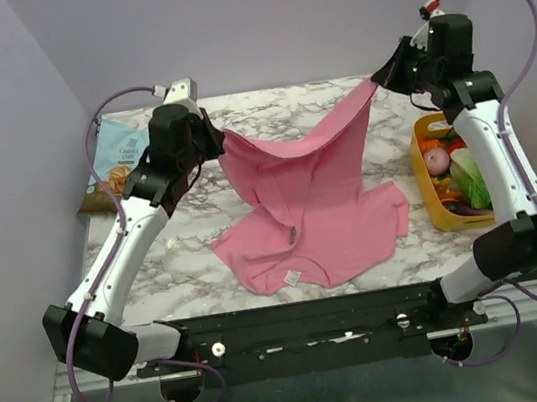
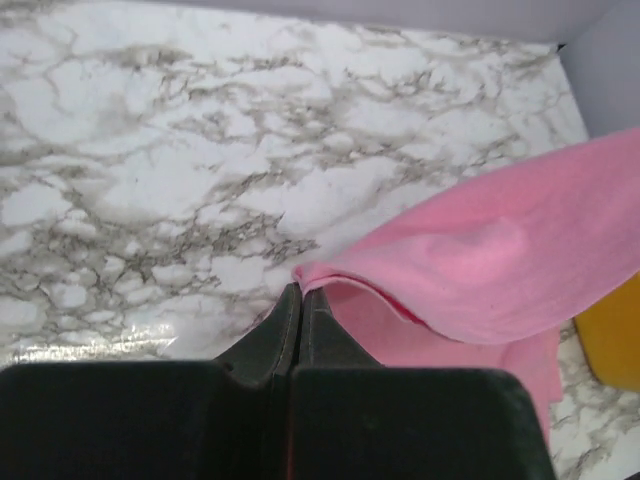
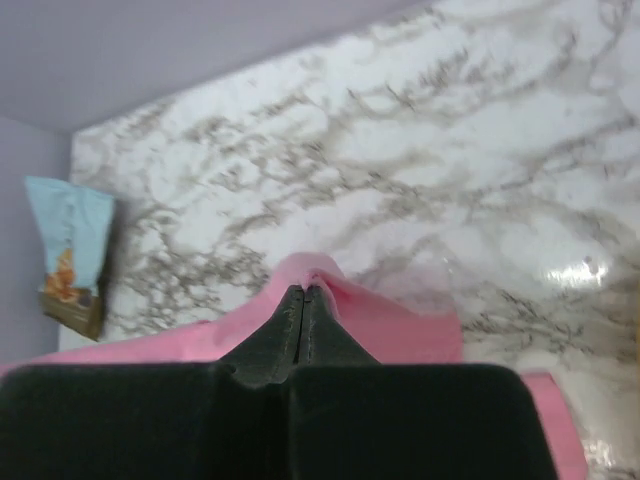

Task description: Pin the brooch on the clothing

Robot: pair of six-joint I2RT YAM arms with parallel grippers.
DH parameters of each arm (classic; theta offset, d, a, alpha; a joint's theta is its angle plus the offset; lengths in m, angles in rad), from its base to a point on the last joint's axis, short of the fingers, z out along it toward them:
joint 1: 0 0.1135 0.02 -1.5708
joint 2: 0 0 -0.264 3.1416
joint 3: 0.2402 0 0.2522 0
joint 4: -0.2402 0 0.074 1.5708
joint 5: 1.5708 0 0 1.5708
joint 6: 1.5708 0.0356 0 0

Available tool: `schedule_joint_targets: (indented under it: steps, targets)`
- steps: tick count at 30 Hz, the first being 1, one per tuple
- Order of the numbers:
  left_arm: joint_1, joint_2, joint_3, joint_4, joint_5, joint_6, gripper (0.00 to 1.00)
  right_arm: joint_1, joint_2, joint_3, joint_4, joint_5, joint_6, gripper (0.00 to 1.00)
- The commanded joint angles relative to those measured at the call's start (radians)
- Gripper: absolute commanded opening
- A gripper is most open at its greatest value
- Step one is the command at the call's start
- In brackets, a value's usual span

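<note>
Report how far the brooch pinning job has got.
Done: the left gripper and the right gripper are each shut on an edge of the pink T-shirt. In hand: the shirt hangs stretched between them, its lower part, with the white label, resting on the marble table. Also done: the pinning itself; the brooch shows in the top view, a small dark thing pinned to the fabric.
</note>
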Motion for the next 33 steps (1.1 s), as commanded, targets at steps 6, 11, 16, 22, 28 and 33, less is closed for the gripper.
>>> schedule_joint_targets:
  steps: [6, 11, 16, 22, 28, 33]
  targets:
    - [0.015, 0.038, 0.450, -0.066, -0.017, 0.066, 0.00, -0.004, -0.230, 0.136, 0.079, -0.166, 0.001, 0.00]
    - [0.013, -0.006, 0.594, -0.124, -0.014, 0.122, 0.00, -0.006, -0.331, 0.190, 0.095, -0.184, 0.004, 0.00]
    - [0.013, -0.049, 0.727, -0.187, -0.011, 0.162, 0.00, -0.004, -0.432, 0.210, 0.135, -0.212, 0.013, 0.01]
    - [0.013, -0.114, 0.802, -0.253, 0.023, 0.182, 0.00, -0.004, -0.533, 0.243, 0.142, -0.249, 0.027, 0.01]
    - [0.013, -0.221, 0.799, -0.302, 0.035, 0.210, 0.00, -0.006, -0.659, 0.219, 0.151, -0.280, 0.027, 0.01]
    - [0.013, -0.284, 0.833, -0.324, 0.070, 0.198, 0.00, -0.003, -0.744, 0.194, 0.161, -0.278, 0.020, 0.01]
